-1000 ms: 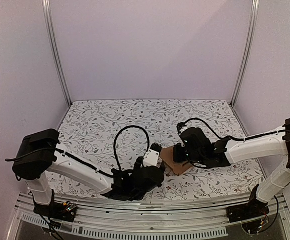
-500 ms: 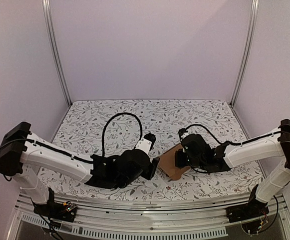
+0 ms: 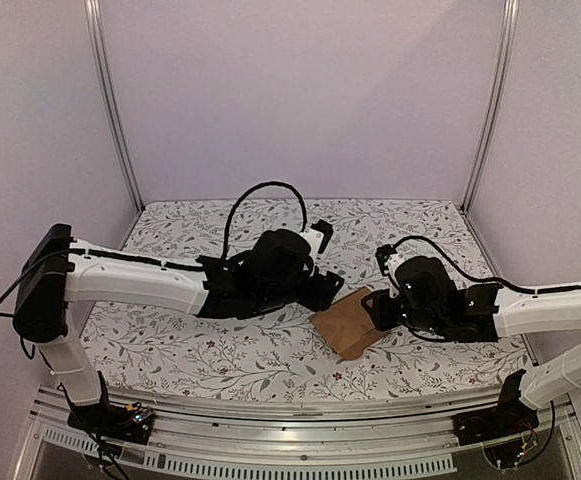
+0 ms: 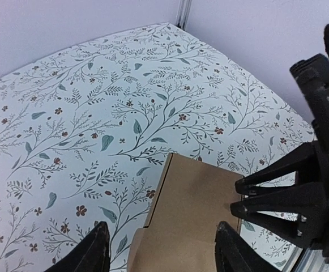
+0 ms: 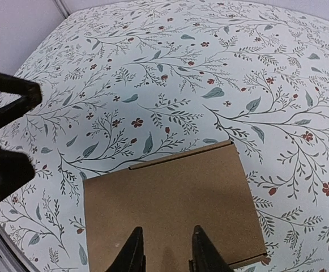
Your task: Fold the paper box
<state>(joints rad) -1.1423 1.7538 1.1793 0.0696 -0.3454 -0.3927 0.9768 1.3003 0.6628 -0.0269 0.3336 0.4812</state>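
Well, this plain brown cardboard box (image 3: pixel 348 325) looks light, creasable; your left gripper (image 4: pixel 161 241) and right gripper (image 5: pixel 165 249) both hang released. Pinch its three o'clock edge.

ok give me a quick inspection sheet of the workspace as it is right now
surface: floral table cover, lying flat
job's things: paper box, brown, looks folded shut, lying flat right of centre
clutter: nothing seen
grippers: left gripper open, above the box; right gripper slightly parted above the box's top face, holding nothing
cables: left arm's cable loops high above the arm; right arm's cable arcs over its wrist
surroundings: plain pale walls, metal corner posts, aluminium rail at the near edge
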